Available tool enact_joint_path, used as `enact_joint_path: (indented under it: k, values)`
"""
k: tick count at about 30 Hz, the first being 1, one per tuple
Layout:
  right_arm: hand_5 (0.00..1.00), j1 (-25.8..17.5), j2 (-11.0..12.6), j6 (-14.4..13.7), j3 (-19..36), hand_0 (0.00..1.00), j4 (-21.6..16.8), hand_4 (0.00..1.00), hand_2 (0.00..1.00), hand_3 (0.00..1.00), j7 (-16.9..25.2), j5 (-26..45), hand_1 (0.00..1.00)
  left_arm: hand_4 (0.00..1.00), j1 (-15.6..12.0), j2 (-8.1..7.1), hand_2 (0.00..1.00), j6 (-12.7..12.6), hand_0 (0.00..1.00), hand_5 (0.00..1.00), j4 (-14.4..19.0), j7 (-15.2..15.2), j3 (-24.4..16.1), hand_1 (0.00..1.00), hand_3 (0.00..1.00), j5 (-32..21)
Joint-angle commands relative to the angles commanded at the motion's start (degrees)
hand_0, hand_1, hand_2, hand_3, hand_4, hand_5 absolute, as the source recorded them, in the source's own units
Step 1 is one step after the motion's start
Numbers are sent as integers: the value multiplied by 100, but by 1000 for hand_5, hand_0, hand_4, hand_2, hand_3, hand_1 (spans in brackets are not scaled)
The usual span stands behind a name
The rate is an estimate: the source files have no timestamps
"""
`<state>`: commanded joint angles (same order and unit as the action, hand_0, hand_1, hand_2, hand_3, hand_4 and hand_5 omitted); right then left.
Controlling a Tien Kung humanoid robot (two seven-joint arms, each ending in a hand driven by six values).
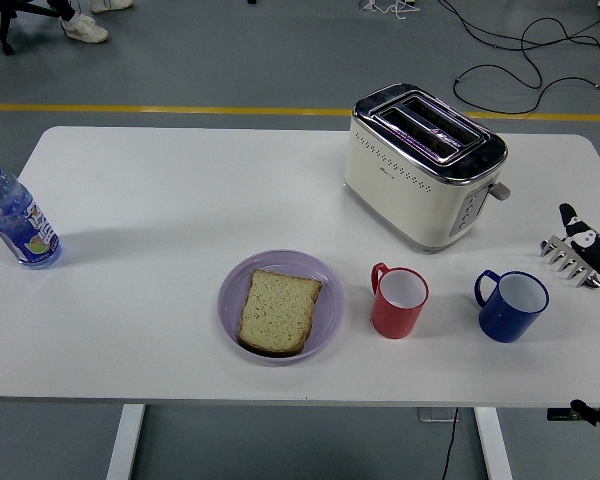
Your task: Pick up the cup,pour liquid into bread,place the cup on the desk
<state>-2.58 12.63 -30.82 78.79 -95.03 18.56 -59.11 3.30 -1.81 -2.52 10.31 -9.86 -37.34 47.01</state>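
We are looking down on a white table (160, 210) that is carrying two cups, one plate, one slice of bread, one toaster and one bottle. The blue cup (512, 306) is standing upright near the table's right end, its handle pointing left, and the red cup (399, 301) is standing upright just to its left, with a clear gap between the two; its handle is also pointing left. Nothing is gripping either cup. The single slice of bread (277, 311) is lying flat on the purple plate (325, 285), which is sitting to the left of the red cup, close to the near edge. The cream toaster (420, 165) is standing behind the cups, its two slots facing up. One plastic water bottle (15, 220) with a blue cap is standing far off at the left edge. We are seeing only one of our hands: the right hand (584, 246) is hanging at the right edge of the picture, apart from the blue cup, with its fingers (562, 254) spread out and holding a metal toast rack. Beyond the table, black cables (525, 50) are trailing over the grey floor.
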Motion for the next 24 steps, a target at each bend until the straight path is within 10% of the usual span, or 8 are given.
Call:
enact_joint_path:
  k: [24]
  values:
    - [61, 18, -88, 323, 774, 745, -188, 685, 776, 836, -194, 1462, 703, 371, 39, 15, 723, -18, 655, 929, 0, -15, -112, 701, 619, 109]
